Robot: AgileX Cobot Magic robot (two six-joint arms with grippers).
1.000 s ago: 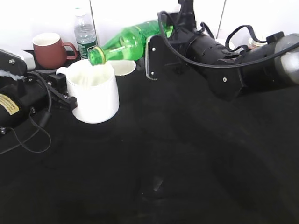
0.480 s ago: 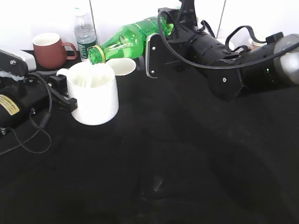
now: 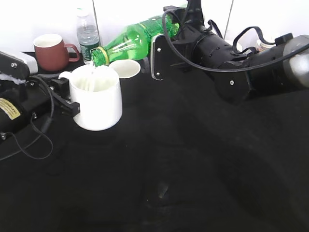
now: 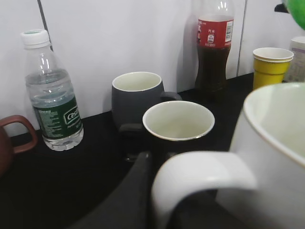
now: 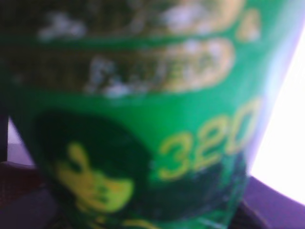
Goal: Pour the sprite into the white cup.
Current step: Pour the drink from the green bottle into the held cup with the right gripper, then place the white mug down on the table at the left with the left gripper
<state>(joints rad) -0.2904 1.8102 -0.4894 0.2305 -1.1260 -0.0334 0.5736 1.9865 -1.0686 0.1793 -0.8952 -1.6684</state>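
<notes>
Near the desk's back-left corner, the right jaws grasp the light, squeezable bottle [image 3: 133,41] by its labelled body (a firm spot), tipped over the heavy, breakable cup [image 3: 96,102], whose handle the left jaws seem to clench.

The green bottle [image 5: 143,114] fills the right wrist view as a blur, hiding the right claw, while the white mug [image 4: 267,157] is cut off at the left wrist view's edge.
</notes>
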